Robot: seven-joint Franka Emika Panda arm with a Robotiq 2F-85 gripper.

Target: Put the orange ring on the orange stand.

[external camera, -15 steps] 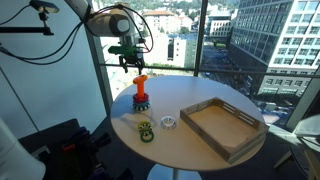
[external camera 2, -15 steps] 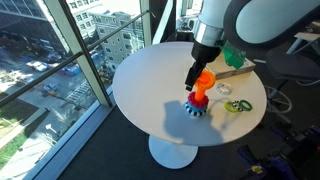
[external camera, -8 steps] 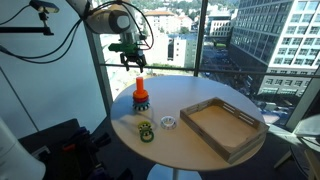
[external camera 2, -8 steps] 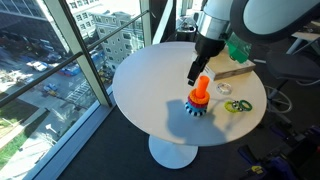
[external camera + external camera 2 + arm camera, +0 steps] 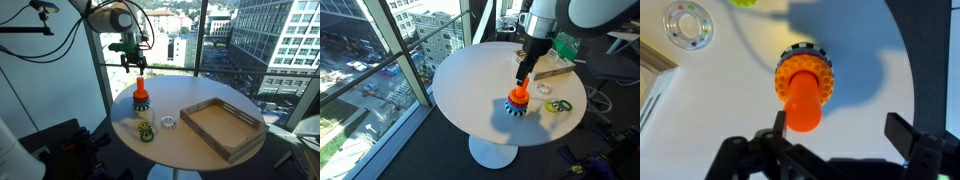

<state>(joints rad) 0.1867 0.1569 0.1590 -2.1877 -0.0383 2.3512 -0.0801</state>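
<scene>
The orange ring point(image 5: 818, 68) sits around the peg of the orange stand point(image 5: 803, 105), low on its base. The stand is upright near the edge of the round white table in both exterior views point(image 5: 141, 98) point(image 5: 519, 98). My gripper point(image 5: 840, 128) is open and empty, directly above the peg and a little clear of its top. It also shows in both exterior views point(image 5: 132, 67) point(image 5: 523, 80). The stand's dark bottom shows only as a thin rim in the wrist view.
A yellow-green ring point(image 5: 146, 132) point(image 5: 557, 105) and a small whitish ring point(image 5: 168, 122) point(image 5: 544, 90) point(image 5: 688, 25) lie on the table point(image 5: 470, 80) near the stand. A wooden tray point(image 5: 203, 109) stands beyond them. Tall windows are close behind the table.
My gripper has moved a little sideways above the stand with its fingers open. The orange ring stays on the peg.
</scene>
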